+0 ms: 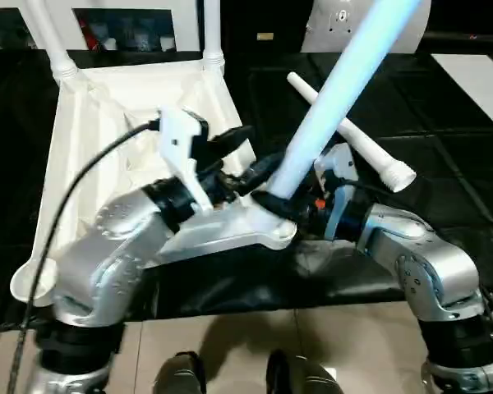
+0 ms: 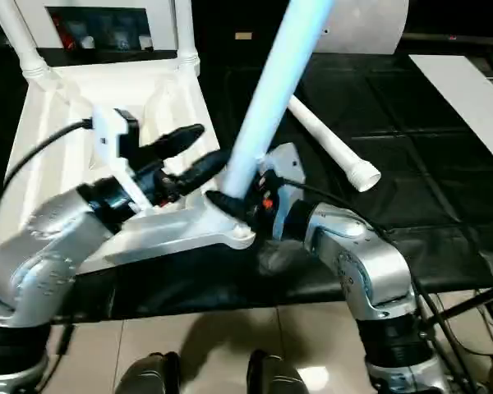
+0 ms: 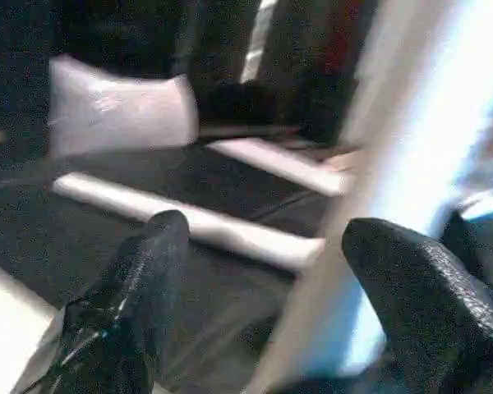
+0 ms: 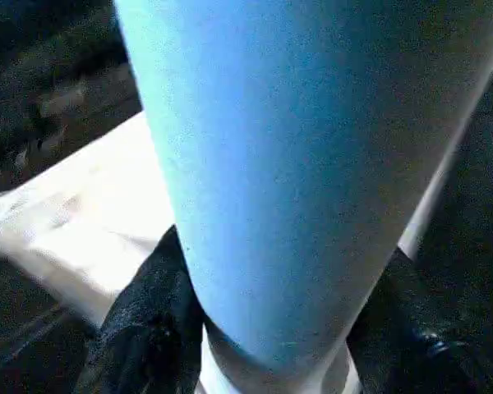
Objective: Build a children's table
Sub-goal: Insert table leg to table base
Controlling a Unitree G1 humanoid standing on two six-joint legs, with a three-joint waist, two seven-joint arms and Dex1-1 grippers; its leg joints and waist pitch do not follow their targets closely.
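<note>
The children's table top (image 1: pixel 90 115) lies upside down on the black worktable, with two white legs (image 1: pixel 49 37) standing in its far corner sockets. A third leg (image 1: pixel 329 98) leans up and to the right from the near right corner socket (image 1: pixel 267 231). My right gripper (image 1: pixel 281 201) is shut on its lower end, with a black finger (image 4: pixel 148 320) on each side. My left gripper (image 1: pixel 261 146) is open just left of that leg, and one finger (image 3: pixel 394 263) is close beside it. A fourth leg (image 1: pixel 361 148) lies loose on the cover to the right.
The black-covered worktable (image 1: pixel 444 164) ends just in front of my arms, with tiled floor (image 1: pixel 230 345) below. A white panel (image 1: pixel 476 82) lies at the far right. A black cable (image 1: pixel 74 189) loops over my left forearm.
</note>
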